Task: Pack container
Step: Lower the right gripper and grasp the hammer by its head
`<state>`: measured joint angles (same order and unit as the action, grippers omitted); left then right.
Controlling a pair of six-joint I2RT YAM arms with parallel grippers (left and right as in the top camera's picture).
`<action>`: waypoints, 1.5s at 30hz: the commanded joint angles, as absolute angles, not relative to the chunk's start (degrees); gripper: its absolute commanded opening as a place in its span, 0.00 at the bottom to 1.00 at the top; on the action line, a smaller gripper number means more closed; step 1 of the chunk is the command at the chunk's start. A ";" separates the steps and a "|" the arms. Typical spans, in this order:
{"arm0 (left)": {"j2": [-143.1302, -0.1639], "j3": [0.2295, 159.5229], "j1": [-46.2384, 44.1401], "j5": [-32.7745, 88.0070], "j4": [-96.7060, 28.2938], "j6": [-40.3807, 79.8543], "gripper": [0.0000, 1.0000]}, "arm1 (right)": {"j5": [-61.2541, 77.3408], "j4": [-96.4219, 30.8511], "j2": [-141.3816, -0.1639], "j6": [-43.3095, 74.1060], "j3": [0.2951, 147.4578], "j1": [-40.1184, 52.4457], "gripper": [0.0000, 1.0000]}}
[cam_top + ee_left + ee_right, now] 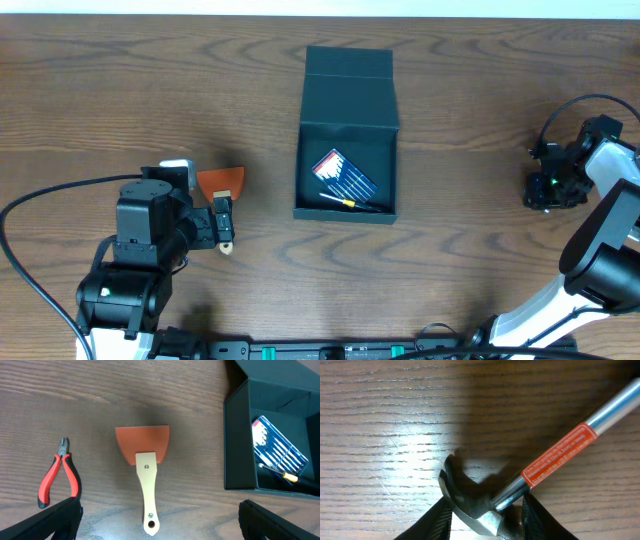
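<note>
The dark teal container [347, 112] stands open mid-table with its lid flap folded back; it also shows in the left wrist view [240, 445]. Inside lie a clear pack of small screwdrivers [343, 174] and a yellow-handled screwdriver [346, 201]. My left gripper [160, 527] is open wide, its fingers well above the wooden handle of an orange-bladed scraper [142, 442] lying on the table. My right gripper [487, 522] is closing around the head end of a steel hammer [475, 500] with an orange label.
Red-handled pliers [60, 477] lie left of the scraper. In the overhead view the scraper [221, 183] sits left of the container and the right arm [560, 180] is at the far right edge, hiding the hammer.
</note>
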<state>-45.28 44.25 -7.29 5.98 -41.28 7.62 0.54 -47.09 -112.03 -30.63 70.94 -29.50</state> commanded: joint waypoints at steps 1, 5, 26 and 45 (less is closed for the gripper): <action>-45.34 45.10 -7.42 5.34 -41.04 7.11 0.99 | 2.20 -47.33 -113.67 -30.94 71.11 -29.80 0.31; -45.34 45.10 -7.42 5.37 -41.04 7.11 0.99 | 2.20 -47.31 -113.67 -30.94 71.11 -29.80 0.28; -45.34 45.10 -7.42 5.37 -41.04 7.11 0.98 | 2.20 -47.31 -113.67 -30.94 71.11 -29.80 0.02; -45.34 45.10 -7.42 5.37 -41.04 7.11 0.98 | 2.20 -47.35 -113.67 -30.92 71.11 -29.80 0.01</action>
<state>-45.28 44.25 -7.29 5.98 -41.28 7.62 -0.73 -47.51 -112.01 -30.65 71.83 -29.56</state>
